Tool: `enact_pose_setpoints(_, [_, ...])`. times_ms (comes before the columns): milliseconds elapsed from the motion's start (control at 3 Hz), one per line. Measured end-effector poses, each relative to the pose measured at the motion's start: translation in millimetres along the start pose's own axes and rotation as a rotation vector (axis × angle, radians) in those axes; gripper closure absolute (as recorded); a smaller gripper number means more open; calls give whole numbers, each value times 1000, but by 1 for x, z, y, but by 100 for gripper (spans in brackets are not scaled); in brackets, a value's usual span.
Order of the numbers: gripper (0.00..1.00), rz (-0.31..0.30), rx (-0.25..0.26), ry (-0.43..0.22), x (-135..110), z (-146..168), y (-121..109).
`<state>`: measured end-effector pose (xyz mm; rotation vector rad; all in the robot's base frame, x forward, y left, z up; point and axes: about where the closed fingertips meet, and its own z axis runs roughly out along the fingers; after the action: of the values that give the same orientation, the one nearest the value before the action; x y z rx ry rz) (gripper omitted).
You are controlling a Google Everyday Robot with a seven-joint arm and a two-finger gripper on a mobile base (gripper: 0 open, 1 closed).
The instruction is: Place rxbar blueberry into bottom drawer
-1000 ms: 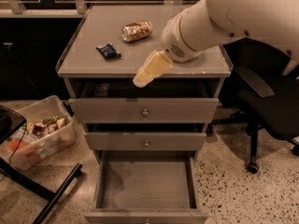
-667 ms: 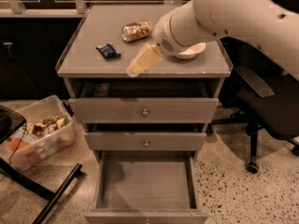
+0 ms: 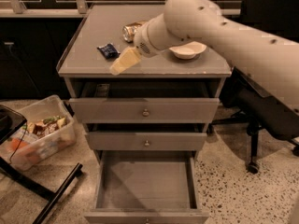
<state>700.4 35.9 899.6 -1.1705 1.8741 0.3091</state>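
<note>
Saw gripper point(image 3: 124, 61) hanging low over cabinet top point(image 3: 88, 65) near front edge, just beside rxbar blueberry point(image 3: 108, 50). I could not tell whether gripper was spread or pressed together, nor whether it touched bar. Bar lay flat on cabinet top, near tipped can point(image 3: 133, 29). White bowl point(image 3: 188, 50) sat on far side of arm. Bottom drawer point(image 3: 145, 214) stood pulled well out, plain grey inside. Clear bin point(image 3: 39, 139) of snacks sat on floor beside cabinet.

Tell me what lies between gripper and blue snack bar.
Camera view: only bare cabinet top; the gripper hangs over its front edge, beside the snack bar.
</note>
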Motion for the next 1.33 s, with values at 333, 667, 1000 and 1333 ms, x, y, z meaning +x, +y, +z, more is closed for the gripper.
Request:
enact_pose_setpoints(333, [0,63,5,38,2,38,-3])
enact_pose_setpoints(667, [0,161,34,67,6,72,-19])
enact_pose_setpoints(1000, [0,162,33,67,6,72,-19])
enact_pose_setpoints(1333, [0,217,42,36,4,82,-25])
